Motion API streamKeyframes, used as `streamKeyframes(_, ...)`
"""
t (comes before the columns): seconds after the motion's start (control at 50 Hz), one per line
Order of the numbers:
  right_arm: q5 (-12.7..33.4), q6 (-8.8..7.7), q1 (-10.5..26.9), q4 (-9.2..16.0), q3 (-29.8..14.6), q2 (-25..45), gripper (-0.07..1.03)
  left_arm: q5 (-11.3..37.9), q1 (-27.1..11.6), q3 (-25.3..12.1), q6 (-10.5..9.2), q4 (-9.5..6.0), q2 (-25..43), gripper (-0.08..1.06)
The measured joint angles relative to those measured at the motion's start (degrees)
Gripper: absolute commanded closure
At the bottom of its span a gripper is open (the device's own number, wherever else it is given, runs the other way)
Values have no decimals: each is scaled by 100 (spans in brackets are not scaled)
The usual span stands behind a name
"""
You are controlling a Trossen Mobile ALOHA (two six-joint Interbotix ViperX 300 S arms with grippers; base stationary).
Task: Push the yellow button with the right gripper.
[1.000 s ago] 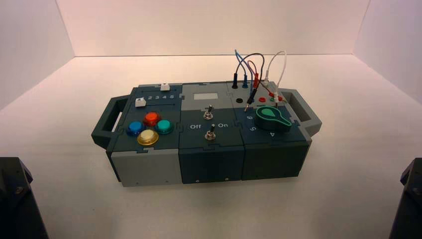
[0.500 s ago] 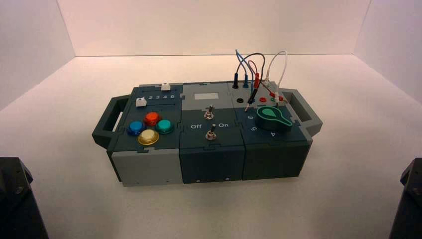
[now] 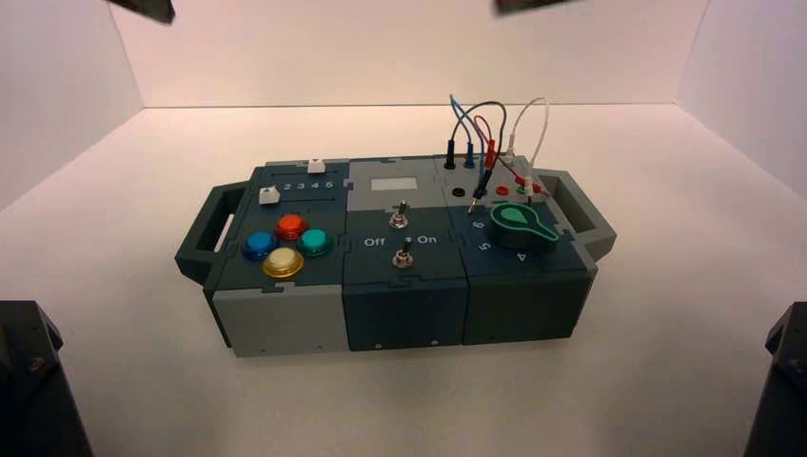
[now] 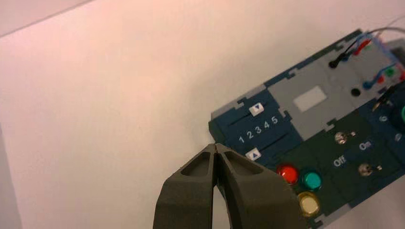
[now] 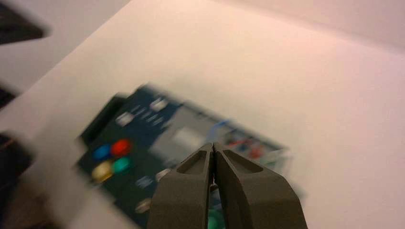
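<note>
The yellow button [image 3: 283, 262] is the nearest of four round buttons at the box's front left, beside the orange-red [image 3: 291, 227], teal [image 3: 313, 243] and blue [image 3: 258, 245] ones. It also shows in the left wrist view [image 4: 309, 204] and, blurred, in the right wrist view [image 5: 101, 171]. My right gripper [image 5: 213, 144] is shut and empty, held high above the box with the whole box far below it. In the high view only a dark piece of it [image 3: 526, 5] shows at the top edge. My left gripper [image 4: 216, 145] is shut and empty, high off the box's left end.
The box [image 3: 276, 319] bears two white sliders [image 3: 268, 195], two toggle switches [image 3: 403, 254] marked Off and On, a green knob [image 3: 521, 225] and plugged wires [image 3: 490, 133]. Grey handles stick out at both ends [image 3: 202, 238]. Dark arm bases fill the bottom corners [image 3: 29, 381].
Dark pieces of both arms have come into the high view's top edge. The box and its buttons have not moved.
</note>
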Motion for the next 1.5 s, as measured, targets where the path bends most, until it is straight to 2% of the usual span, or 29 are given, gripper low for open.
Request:
streamKeyframes(0.08,0,0,70,44,-9,62,98,-44,0,35,9,0,70,101)
streamKeyframes(0.22,53,0,580,352,-211,686,98,-308,9,97,9,0,325,101)
streamKeyframes(0.3,114,0,1055,536,-466,1345,98,-448,26,158,9,-9,554,101)
streamKeyframes(0.56,193,0,1679,703,-1063,2320,98,-580,88,237,9,-9,809,101)
streamKeyframes(0.94,580,0,2171,756,-1872,3313,98,-624,527,246,9,-9,800,101)
streamKeyframes(1.08,738,-9,2197,826,-2118,3647,98,-633,633,246,9,-9,800,101)
streamKeyframes(1.5,967,-18,2206,888,-2399,4351,98,-633,659,264,0,0,835,101)
